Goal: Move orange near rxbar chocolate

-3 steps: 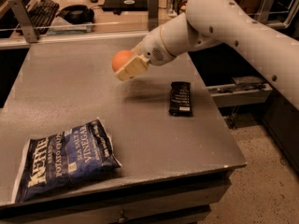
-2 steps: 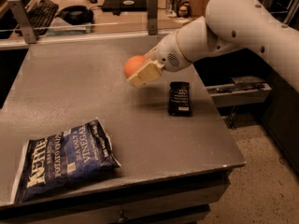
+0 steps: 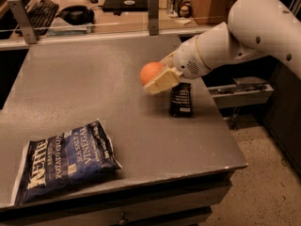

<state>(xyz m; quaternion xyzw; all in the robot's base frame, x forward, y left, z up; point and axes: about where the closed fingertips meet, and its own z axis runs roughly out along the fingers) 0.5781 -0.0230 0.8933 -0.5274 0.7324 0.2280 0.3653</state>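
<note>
A: Entry one, the gripper [image 3: 154, 77]?
B: Above the right half of the grey table [image 3: 84, 79], clenched on the orange [image 3: 148, 71]; the fruit is held clear of the surface.
A: Entry two, the rxbar chocolate [image 3: 181, 100]?
B: Black wrapper, lying flat near the table's right edge, just below and right of the held orange.
A: Anything else?
B: One blue Kettle chip bag [image 3: 66, 161], flat at the front left, well apart from both.
</note>
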